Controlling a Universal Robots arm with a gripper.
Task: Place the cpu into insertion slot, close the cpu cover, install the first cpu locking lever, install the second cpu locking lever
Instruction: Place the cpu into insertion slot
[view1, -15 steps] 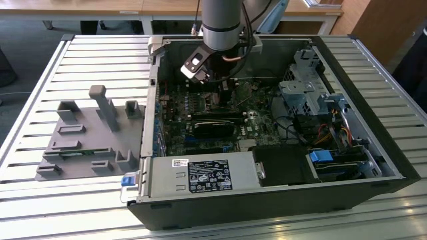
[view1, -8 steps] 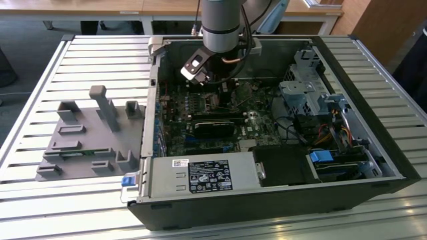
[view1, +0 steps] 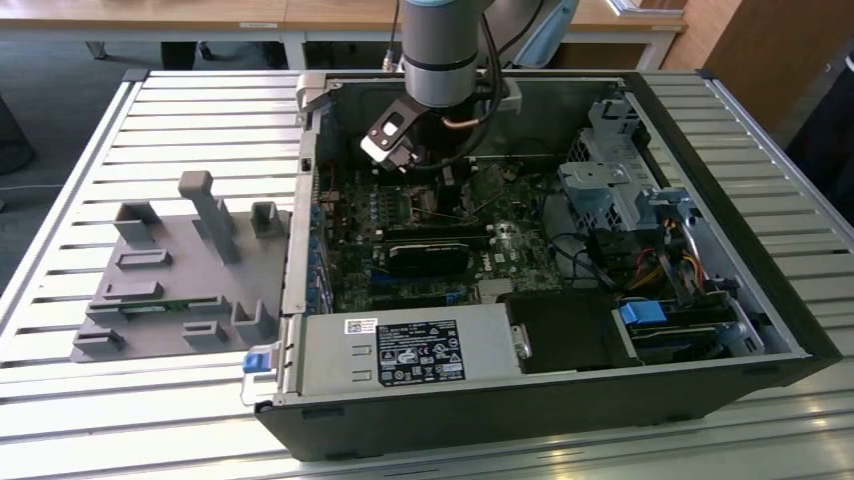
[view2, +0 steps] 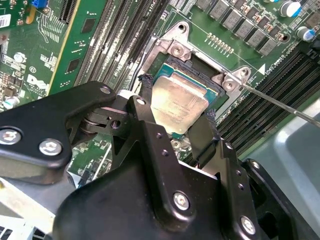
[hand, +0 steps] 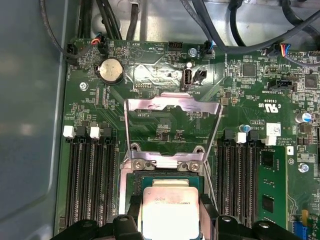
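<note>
Cpu (view2: 177, 102) between fingers (view2: 202, 136), over insertion slot (view2: 197, 67)

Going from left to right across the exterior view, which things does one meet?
Grey fixture → gripper, closed on the cpu → silver drive cage.

Bench = pale slatted metal table top (view1: 174, 110), strong glare on slats along near edge. Behind it: light wooden desks (view1: 200, 12) w/ white metal legs. Dark grey floor (view1: 60, 80) at exterior view's left. Brown wooden panel (view1: 767, 45) in far corner, exterior view's right.
</note>
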